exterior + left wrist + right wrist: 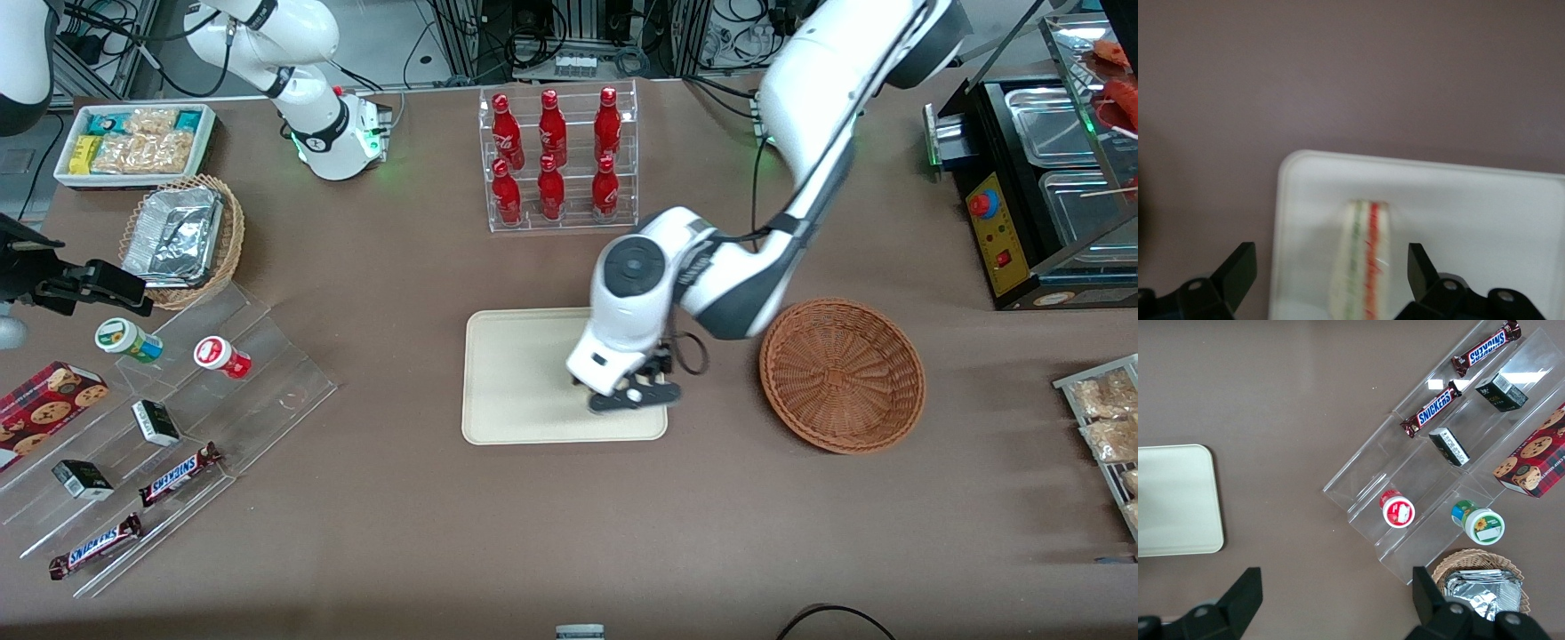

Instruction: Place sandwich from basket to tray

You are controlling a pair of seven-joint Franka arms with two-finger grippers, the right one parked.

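Pincer point(633, 391) of the working arm, lowered over the tray point(516, 391) at its edge nearest the basket point(842, 375), just right of centre in the front view. In the left wrist view the pincer point(1331, 273) has its two dark fingers point(1238, 270) spread wide, one to each side of the sandwich point(1361, 263) and clear of it, so that it grips nothing. Sandwich: a pale wedge with green and red filling lines, lying on the cream surface of the tray point(1458, 220) between the fingers, near a rounded corner; in the front view the arm hides it. Tray: a flat beige rectangle resting on the brown table point(569, 533), at the centre of the front view. Basket: a round reddish-brown wicker bowl holding nothing, just beside the tray toward the working arm's end of the table, at right of centre. Rack of red bottles point(556, 156): clear tiers above the tray in the frame, farther from the front camera. Stepped clear display point(169, 427), lower left of the frame: chocolate bars point(180, 474), small cartons and two round tubs. Tan wicker basket with foil containers point(182, 236), upper left, with a white bin of snack packets point(135, 142) above it.
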